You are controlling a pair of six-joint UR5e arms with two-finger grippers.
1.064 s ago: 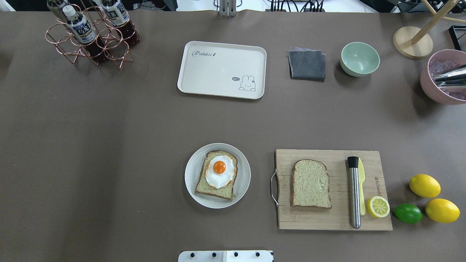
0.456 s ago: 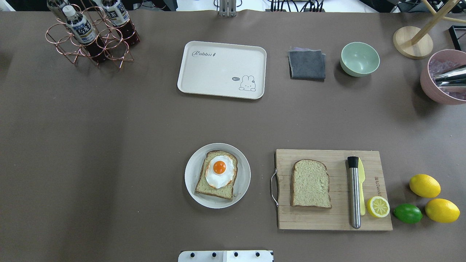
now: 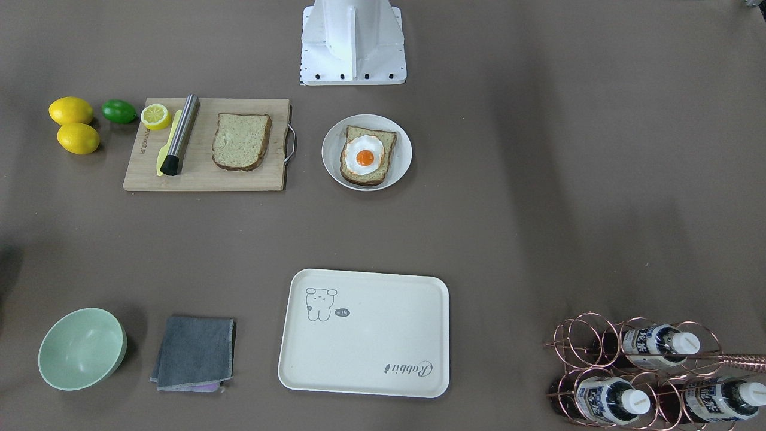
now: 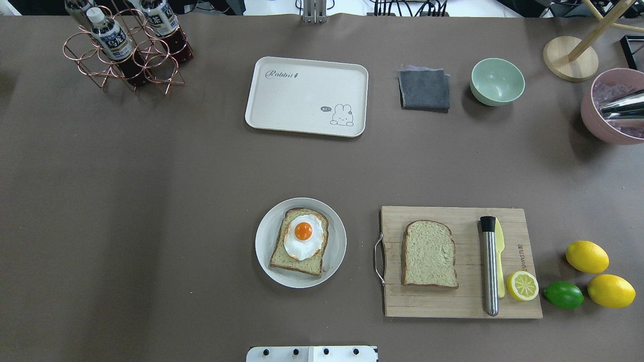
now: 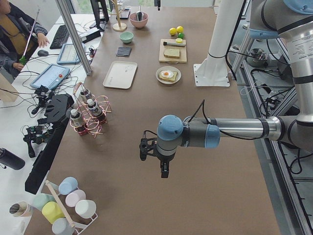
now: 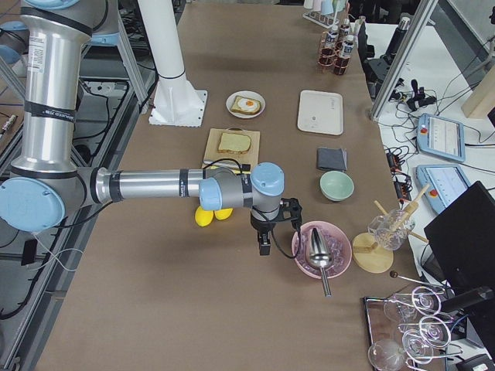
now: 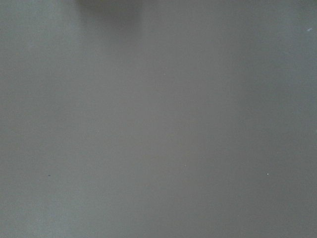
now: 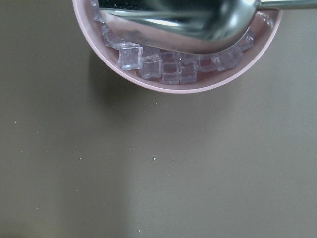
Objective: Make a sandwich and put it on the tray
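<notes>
One bread slice (image 4: 297,261) topped with a fried egg (image 4: 303,236) lies on a round grey-white plate (image 4: 338,251) near the robot's base. A second bare slice (image 4: 428,254) lies on the wooden cutting board (image 4: 453,301) to its right. The cream tray (image 4: 302,95) lies empty at the far middle of the table. My left gripper (image 5: 164,171) shows only in the exterior left view, far from the food; it is open. My right gripper (image 6: 264,246) shows only in the exterior right view, beside the pink bowl (image 6: 320,249); it is open.
On the board lie a steel muddler (image 4: 489,266), a yellow knife (image 4: 499,251) and a half lemon (image 4: 522,285). Two lemons (image 4: 586,256) and a lime (image 4: 563,294) lie to its right. A bottle rack (image 4: 126,48), grey cloth (image 4: 425,89) and green bowl (image 4: 497,81) stand at the back.
</notes>
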